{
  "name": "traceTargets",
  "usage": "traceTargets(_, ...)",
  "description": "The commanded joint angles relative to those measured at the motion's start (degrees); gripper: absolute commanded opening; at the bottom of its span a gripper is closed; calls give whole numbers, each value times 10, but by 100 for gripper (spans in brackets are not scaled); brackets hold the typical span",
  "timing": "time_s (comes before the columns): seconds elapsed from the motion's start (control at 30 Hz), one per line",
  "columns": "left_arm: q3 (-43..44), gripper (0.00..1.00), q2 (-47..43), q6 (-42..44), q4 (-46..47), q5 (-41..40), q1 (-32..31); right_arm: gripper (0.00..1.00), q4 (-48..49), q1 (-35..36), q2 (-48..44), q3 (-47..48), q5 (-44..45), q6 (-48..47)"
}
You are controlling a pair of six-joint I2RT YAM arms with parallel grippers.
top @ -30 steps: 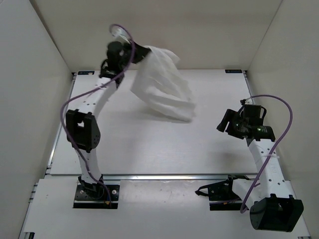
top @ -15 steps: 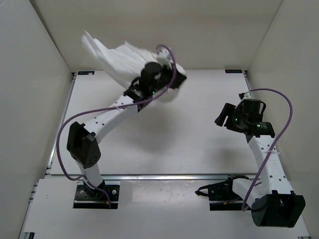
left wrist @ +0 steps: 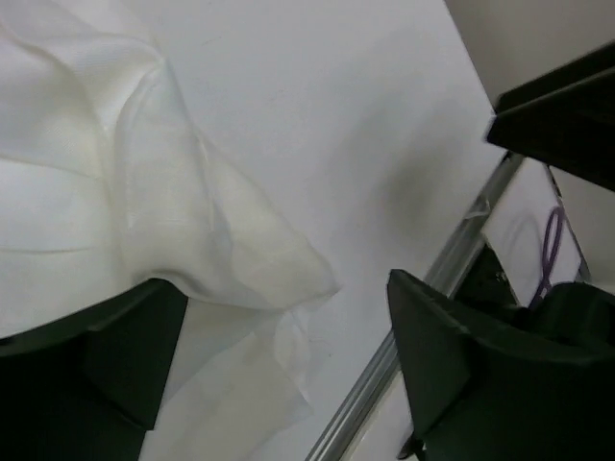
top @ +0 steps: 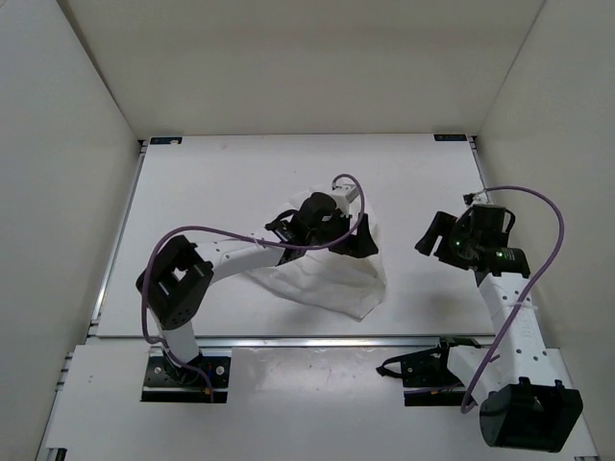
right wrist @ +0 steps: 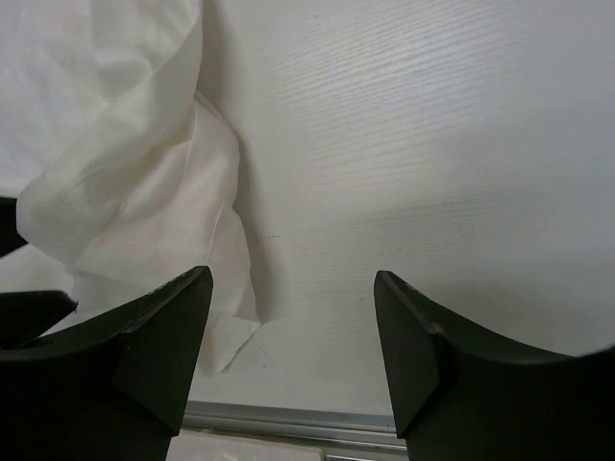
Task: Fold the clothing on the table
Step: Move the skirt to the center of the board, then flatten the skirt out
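Observation:
The clothing (top: 322,279) is a thin white garment lying in a crumpled heap on the table (top: 192,192), near the front middle. My left gripper (top: 357,240) hovers over the heap's far right part. Its jaws stand wide open in the left wrist view, with the clothing (left wrist: 144,192) loose below them and a fold draped beside the left finger (left wrist: 96,355). My right gripper (top: 430,238) is open to the right of the heap, apart from it. In the right wrist view the clothing (right wrist: 115,163) lies ahead and to the left of the right gripper (right wrist: 293,312), which holds nothing.
White walls enclose the table on three sides. A silver rail (top: 288,339) runs along the table's front edge, close to the heap's near corner, and shows as the rail (left wrist: 413,317) in the left wrist view. Purple cables (top: 538,206) loop from both arms.
My left arm swung the clothing down from high at the back to the front middle of the table and opened its jaws, so the clothing now lies loose. The right arm barely moved.

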Motion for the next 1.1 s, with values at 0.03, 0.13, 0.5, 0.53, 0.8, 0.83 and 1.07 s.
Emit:
traceTargets(0.03,7,98,-64,-14,42,35,31,65,42,50,12,-6,-15,14)
traceTargets(0.13,-19,99,-106,-31,52,32,64,68,73,105,22,-17,-7,8)
traceTargets(0.5,-216,98,-286,-59,25,-17,176,73,162,213,112,30,-8,-72)
traceTargets(0.53,-235,99,-295,-59,25,-17,173,73,155,229,132,48,-11,-80)
traceTargets(0.8,-270,98,-313,-66,30,-2,177,70,147,310,180,76,36,-105)
traceTargets(0.83,-275,99,-317,-67,33,-5,179,68,143,311,183,75,40,-108)
traceTargets(1.07,-284,99,-321,-69,40,9,185,65,152,320,193,42,71,-124)
